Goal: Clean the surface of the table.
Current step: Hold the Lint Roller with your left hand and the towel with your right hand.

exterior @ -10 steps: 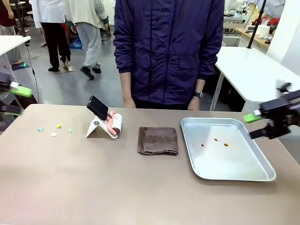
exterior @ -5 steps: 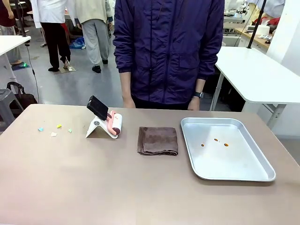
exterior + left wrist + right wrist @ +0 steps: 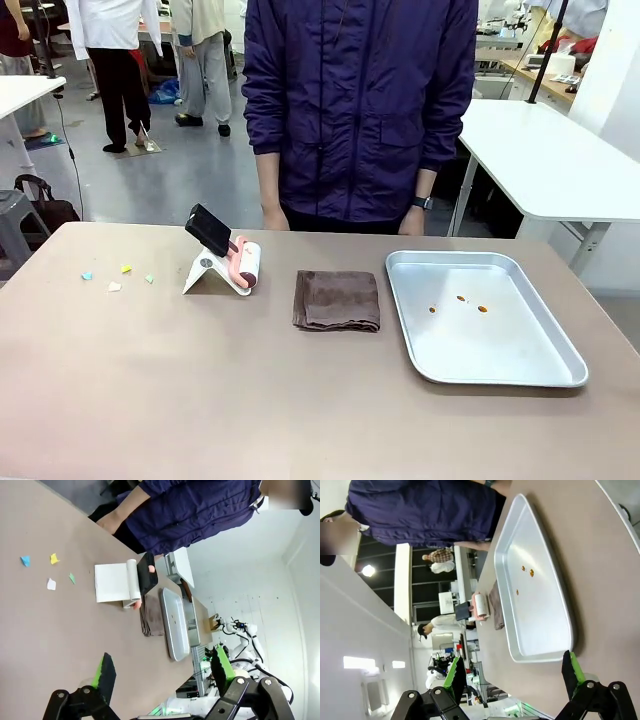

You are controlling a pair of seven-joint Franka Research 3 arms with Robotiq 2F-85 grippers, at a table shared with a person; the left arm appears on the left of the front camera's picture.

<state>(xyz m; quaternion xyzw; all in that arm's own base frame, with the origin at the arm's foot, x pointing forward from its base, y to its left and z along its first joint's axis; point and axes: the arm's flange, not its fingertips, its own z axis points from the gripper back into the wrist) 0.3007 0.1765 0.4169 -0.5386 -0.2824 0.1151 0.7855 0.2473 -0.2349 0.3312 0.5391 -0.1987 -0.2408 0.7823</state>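
The person (image 3: 360,110) stands behind the far edge of the tabletop (image 3: 200,400), directly beyond the folded brown cloth (image 3: 337,300). That edge cuts off both of the person's hands, so only the wrists show. Three small brown specks (image 3: 461,298) lie in the metal tray (image 3: 500,350), just right of the cloth, and are too small to identify. Well to the left of the cloth, a few coloured paper scraps (image 3: 117,277) lie scattered, their shapes hard to make out.

The brown-beige tabletop carries everything, and the cloth lies flat near its middle. Just left of the cloth a pink and white lint roller (image 3: 245,265) leans on a white stand, its black handle (image 3: 208,230) tilted up and away from the cloth. A white table (image 3: 550,150) stands farther back, to the right beyond the cloth.

In its wrist view the left end effector (image 3: 162,672) has its green-padded fingers spread wide and holds nothing. The right end effector (image 3: 512,672) is also spread apart and bare, and it looks along the tray toward the cloth.

A second ago, in the front view, the left end effector stood far left of the cloth at the picture's edge and the right one stood past the tray's right rim. Both have since drawn away from those spots. The cloth, roller, tray and scraps lie as before.
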